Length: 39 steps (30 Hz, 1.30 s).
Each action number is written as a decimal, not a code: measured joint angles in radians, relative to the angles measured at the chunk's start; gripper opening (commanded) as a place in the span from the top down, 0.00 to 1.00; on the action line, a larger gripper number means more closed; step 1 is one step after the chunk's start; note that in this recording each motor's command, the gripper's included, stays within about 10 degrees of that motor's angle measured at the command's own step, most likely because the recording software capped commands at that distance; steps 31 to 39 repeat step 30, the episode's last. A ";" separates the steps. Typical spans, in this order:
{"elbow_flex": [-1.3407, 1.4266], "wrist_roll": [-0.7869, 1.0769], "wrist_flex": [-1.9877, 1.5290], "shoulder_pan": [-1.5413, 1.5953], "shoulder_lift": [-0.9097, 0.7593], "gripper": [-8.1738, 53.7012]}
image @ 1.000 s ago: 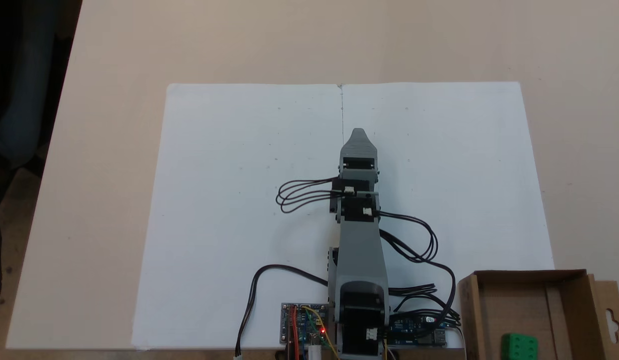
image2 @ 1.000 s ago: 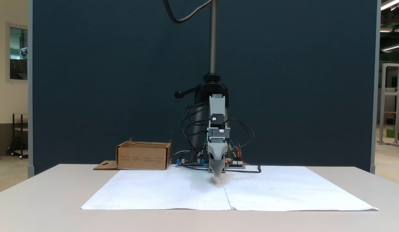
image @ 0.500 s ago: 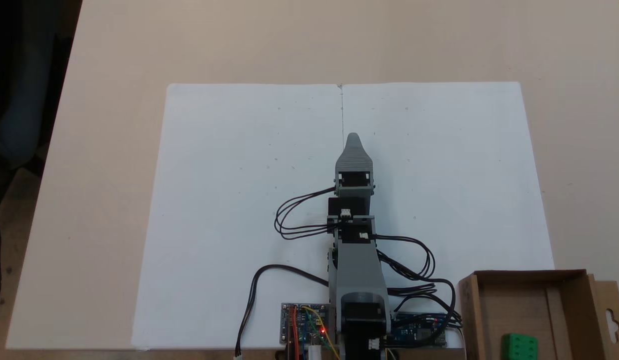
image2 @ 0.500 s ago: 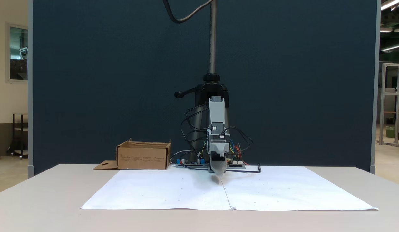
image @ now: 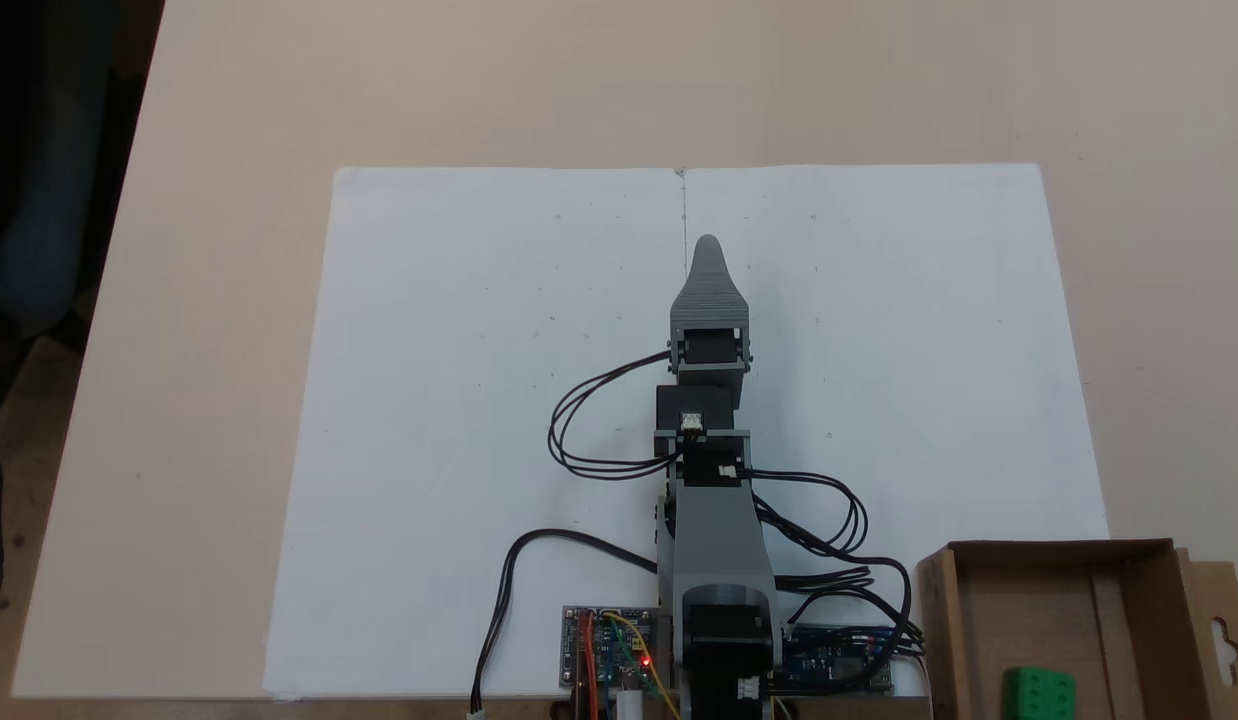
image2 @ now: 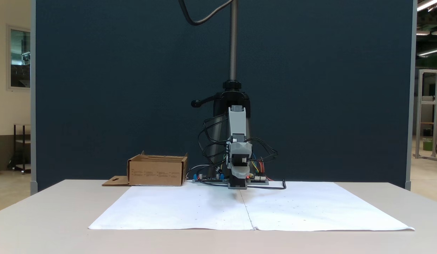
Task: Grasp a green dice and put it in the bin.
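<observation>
The bin [image: 944,620] at the lower right of the frame is matt brown cardboard with raw, fibrous cut edges. Inside it, the green dice [image: 1038,693] looks like smooth, faintly glossy plastic. The gripper [image: 708,246] has a matt grey plastic shell with fine ribbed layering. The white sheets [image: 459,380] are smooth matt paper. The table [image: 619,90] is a pale, matt, even surface. Cables [image: 599,440] are glossy black.

Small print lines on the bin [image2: 157,173] front wall seem too blurred to read
</observation>
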State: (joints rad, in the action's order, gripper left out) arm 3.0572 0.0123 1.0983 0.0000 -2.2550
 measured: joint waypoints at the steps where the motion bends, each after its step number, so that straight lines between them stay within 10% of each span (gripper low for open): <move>1: 0.000 0.000 0.014 0.000 0.000 0.17; 39: 0.000 0.000 0.353 0.000 0.000 0.15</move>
